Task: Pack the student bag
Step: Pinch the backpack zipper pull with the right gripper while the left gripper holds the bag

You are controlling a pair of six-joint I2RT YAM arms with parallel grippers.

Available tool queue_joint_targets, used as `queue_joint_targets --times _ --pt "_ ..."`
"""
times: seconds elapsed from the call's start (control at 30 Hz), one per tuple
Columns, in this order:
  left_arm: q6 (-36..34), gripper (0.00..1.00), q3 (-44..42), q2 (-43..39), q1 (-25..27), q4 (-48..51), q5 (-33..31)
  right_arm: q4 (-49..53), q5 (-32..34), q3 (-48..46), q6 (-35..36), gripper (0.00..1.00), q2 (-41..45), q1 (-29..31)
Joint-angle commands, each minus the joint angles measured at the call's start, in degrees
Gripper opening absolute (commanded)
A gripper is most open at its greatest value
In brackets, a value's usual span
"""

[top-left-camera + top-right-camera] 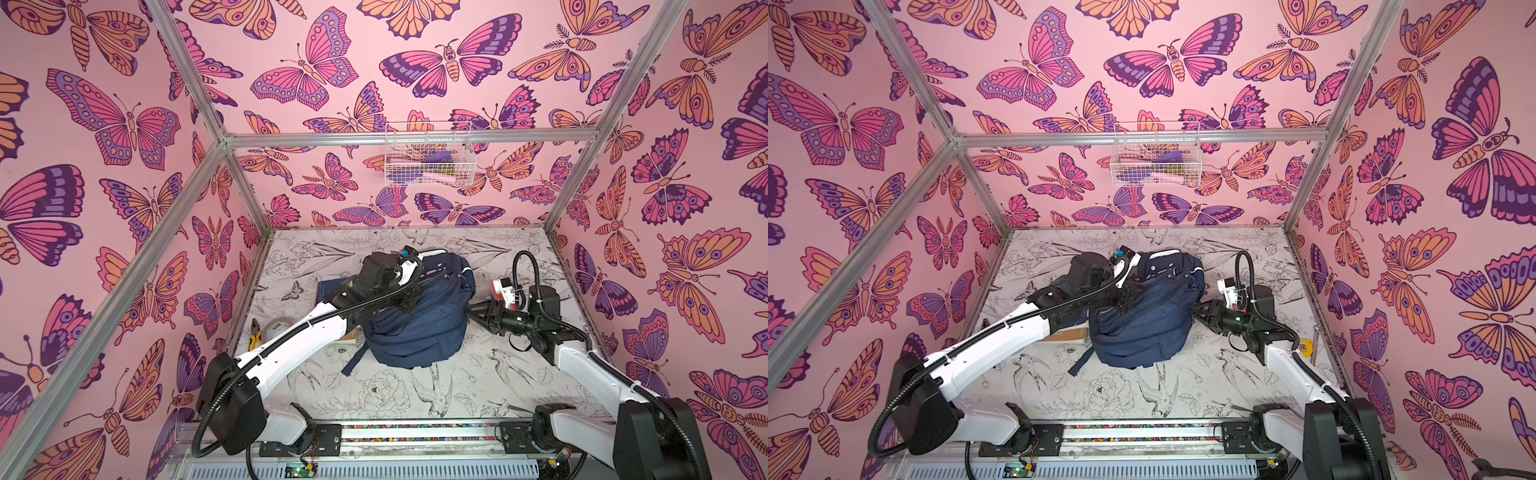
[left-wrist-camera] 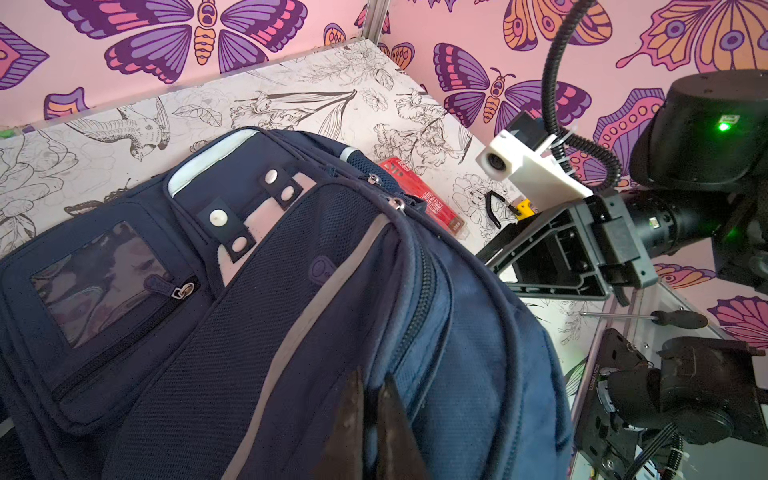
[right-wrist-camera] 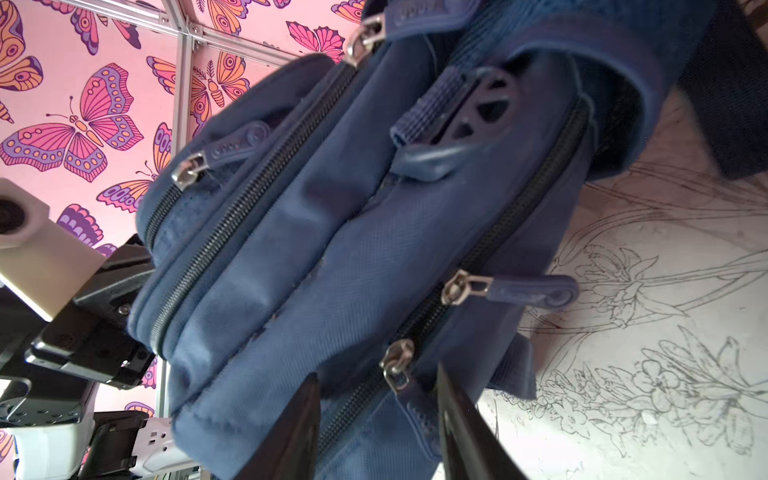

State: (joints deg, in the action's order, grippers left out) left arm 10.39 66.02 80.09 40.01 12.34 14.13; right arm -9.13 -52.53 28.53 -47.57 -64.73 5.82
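With left gripper (image 2: 372,374) pressed shut atop the student bag (image 1: 419,328) beneath it, close the spread right gripper (image 3: 378,374) squarely on the zipper pull (image 3: 397,363) between its fingertips, catching tab rather than fabric, then draw along the teeth.

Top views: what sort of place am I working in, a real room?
Probably a purpose-built robot test booth, not a lived-in room: an aluminium frame holds butterfly-print wall panels, the tabletop is a printed floral sheet, and the robot's mounting rail runs along its front edge.
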Motion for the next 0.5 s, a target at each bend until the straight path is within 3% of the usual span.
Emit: queue_joint_targets --times 0.0,0.2,0.47 --pt "2.17 0.0 1.35 -0.3 -1.34 -4.72 -1.3 0.66 0.13 0.29 1.64 0.4 0.19 0.91" --pt "3.07 0.0 1.83 -0.08 -2.03 -5.53 -0.58 3.59 1.78 0.66 4.43 0.35 -0.87 3.35" --pt "2.91 0.0 1.68 0.31 -2.22 -5.54 -0.06 8.34 5.44 2.72 7.34 0.15 -0.49 3.68"
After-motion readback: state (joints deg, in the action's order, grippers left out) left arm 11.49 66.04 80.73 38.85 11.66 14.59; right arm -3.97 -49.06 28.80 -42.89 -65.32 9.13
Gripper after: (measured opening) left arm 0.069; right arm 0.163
